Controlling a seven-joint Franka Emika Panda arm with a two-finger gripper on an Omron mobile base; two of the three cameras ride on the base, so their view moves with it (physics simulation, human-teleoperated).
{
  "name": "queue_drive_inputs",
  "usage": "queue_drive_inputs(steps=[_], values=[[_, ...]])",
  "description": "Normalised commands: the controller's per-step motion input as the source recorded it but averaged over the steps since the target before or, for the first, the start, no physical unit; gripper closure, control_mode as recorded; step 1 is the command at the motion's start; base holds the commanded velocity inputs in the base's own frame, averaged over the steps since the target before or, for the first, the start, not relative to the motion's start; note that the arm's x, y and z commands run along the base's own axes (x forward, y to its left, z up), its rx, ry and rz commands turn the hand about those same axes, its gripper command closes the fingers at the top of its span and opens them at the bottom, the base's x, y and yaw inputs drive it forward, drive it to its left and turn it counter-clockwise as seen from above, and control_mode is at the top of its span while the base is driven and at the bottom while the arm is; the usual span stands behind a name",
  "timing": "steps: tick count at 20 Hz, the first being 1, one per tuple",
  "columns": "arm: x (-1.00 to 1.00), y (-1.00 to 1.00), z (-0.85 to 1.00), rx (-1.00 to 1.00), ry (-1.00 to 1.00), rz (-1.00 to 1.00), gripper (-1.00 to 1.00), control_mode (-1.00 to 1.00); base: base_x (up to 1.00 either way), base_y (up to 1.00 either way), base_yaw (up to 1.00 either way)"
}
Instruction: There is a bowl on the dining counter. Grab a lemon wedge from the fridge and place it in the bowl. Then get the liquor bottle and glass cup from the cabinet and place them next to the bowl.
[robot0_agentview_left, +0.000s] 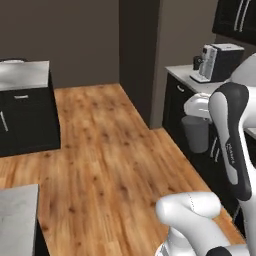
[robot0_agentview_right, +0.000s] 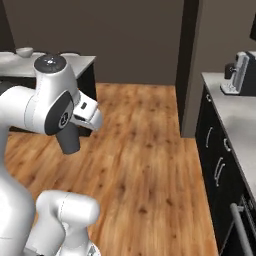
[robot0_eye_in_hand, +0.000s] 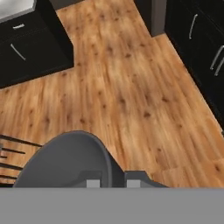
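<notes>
**Glass cup carried over open floor**

One glass cup (robot0_eye_in_hand: 65, 159) is gripped tight in the tool (robot0_eye_in_hand: 113, 183) above the wooden floor (robot0_eye_in_hand: 127, 87). Open floor is seen toward 12 o'clock, edged by two black cabinet runs (robot0_eye_in_hand: 30, 48) at 10 and 2 o'clock. One bowl (robot0_agentview_right: 24, 51) is seen on the far counter (robot0_agentview_right: 75, 62).

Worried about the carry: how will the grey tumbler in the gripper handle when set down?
The glass cup looks smooth, so it may slip in the gripper, which seems to pinch one wall. Its base tapers narrower than its rim, so it probably tips if nudged. Thin-walled: likely light, fragile.
</notes>
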Motion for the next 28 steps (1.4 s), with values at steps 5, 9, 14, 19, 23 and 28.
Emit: queue_drive_inputs(steps=[5, 9, 14, 19, 23, 28], values=[[0.00, 0.00, 0.00, 0.00, 0.00, 0.00, 1.00, 1.00, 1.00, -0.16, 0.23], [0.00, 0.00, 0.00, 0.00, 0.00, 0.00, 1.00, 1.00, 1.00, -0.23, 0.22], [0.00, 0.00, 0.00, 0.00, 0.00, 0.00, 1.00, 1.00, 1.00, -0.21, 0.22], [0.00, 0.00, 0.00, 0.00, 0.00, 0.00, 1.00, 1.00, 1.00, -0.24, 0.21], [0.00, 0.00, 0.00, 0.00, 0.00, 0.00, 1.00, 1.00, 1.00, -0.33, 0.19], [0.00, 0.00, 0.00, 0.00, 0.00, 0.00, 1.00, 1.00, 1.00, -0.34, 0.19]])
